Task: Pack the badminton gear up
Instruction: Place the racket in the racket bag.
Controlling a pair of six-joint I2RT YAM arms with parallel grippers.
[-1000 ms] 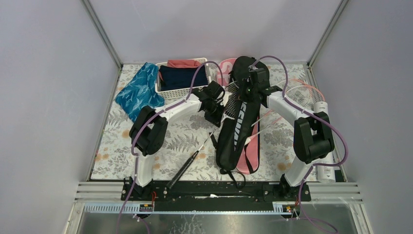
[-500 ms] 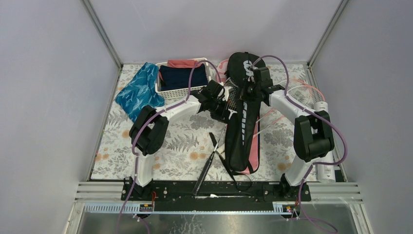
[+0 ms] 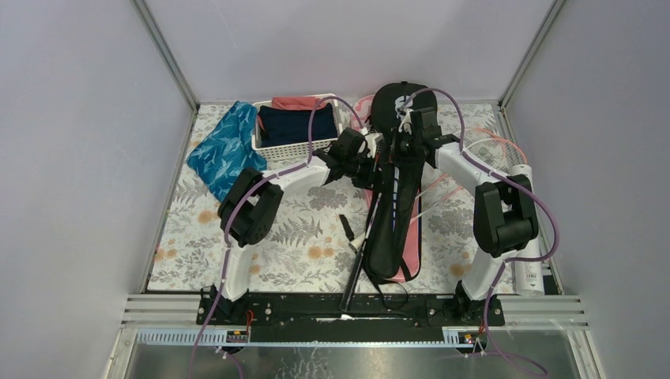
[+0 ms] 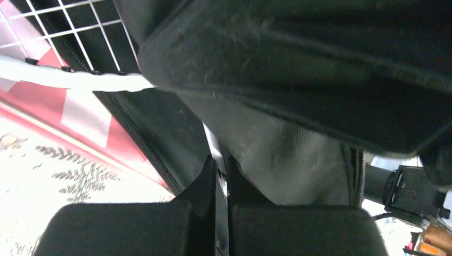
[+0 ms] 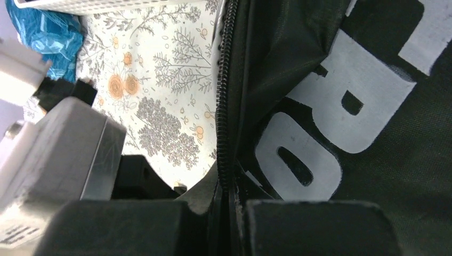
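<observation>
Right wrist view: right fingers (image 5: pixel 244 207) pinch the seemingly floppy black bag (image 5: pixel 373 160) at its zipper edge; left fingers (image 4: pixel 209 178) clamp the thin, stiff racket (image 4: pixel 80 80) shaft.

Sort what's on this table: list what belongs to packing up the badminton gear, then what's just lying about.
Belongs to the job:
- black racket-shaped fabric bag with white lettering
- pink racket-shaped bag beneath it
- thin racket with a black handle
- long white shuttlecock tube

Just lying about:
- white slatted plastic basket holding navy and red clothes
- blue patterned cloth
</observation>
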